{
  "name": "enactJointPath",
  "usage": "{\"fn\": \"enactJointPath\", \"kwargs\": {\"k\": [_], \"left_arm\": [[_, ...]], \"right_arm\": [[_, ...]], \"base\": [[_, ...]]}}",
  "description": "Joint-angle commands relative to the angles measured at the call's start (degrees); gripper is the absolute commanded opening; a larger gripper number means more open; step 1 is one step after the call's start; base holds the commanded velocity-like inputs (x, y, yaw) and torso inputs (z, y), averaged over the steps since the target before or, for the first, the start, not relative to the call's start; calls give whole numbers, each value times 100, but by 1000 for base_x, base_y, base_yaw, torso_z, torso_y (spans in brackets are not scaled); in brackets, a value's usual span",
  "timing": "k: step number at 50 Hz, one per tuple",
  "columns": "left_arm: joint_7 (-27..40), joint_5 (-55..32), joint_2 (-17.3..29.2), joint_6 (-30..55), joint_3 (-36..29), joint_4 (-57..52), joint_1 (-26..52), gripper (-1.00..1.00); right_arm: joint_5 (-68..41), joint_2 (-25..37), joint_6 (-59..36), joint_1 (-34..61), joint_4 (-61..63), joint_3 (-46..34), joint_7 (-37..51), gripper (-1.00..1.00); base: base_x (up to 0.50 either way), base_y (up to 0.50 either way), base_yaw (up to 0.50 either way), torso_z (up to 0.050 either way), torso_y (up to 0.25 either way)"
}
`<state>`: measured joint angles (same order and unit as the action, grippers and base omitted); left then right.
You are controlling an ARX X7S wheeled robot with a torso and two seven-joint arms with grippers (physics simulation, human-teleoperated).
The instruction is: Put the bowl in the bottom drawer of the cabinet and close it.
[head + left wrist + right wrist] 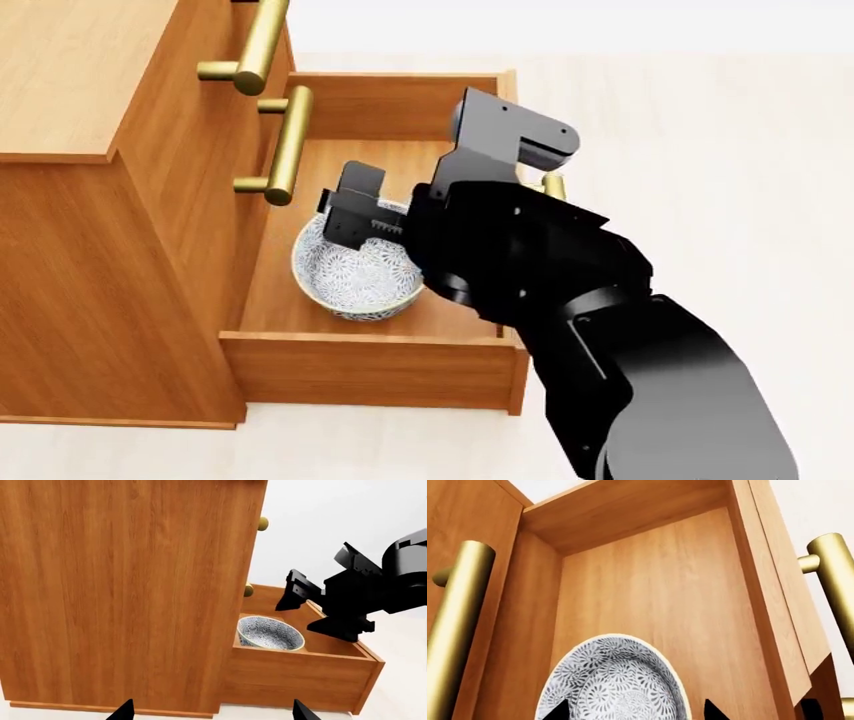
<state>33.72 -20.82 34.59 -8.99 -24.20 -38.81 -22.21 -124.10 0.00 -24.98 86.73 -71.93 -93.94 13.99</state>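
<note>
Right arm (587,330) hides part of bowl (350,275); its fingers (358,205) open, empty.

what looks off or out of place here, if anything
Nothing stands out. The bowl sits upright and intact in the open bottom drawer, with the right tool open just above it.

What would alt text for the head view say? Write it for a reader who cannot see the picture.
A blue-grey patterned bowl sits upright in the pulled-out bottom drawer of an orange-brown wooden cabinet. The robot's black right gripper hangs open just above the bowl's rim, not gripping it. Two brass bar handles on the upper drawer fronts overhang the open drawer.
</note>
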Motion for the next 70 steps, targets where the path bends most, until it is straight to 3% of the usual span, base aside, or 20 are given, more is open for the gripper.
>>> {"fn": "enactJointPath", "kwargs": {"k": [1,19,40,55,70], "left_arm": [[10,-3,14,0,-6,-13,8,100],[53,12,44,30,-25,-105,-5,100],[56,71,30,38,-90,-93,22,100],[63,100,45,57,-121,-128,45,100],[103,119,58,120,-151,-192,54,100]], "right_arm": [[-5,5,-69,130,-119,-214,51,100],[-92,218,-138,508,134,-179,217,100],[-74,1656,498,697,2398,146,1167,100],[370,3114,1326,627,4774,338,1866,100],[1566,4199,2552,233,6456,384,2112,100]], "base": [[0,0,0,0,0],[0,0,0,0,0],[0,0,0,0,0],[0,0,0,0,0],[0,0,0,0,0]]}}
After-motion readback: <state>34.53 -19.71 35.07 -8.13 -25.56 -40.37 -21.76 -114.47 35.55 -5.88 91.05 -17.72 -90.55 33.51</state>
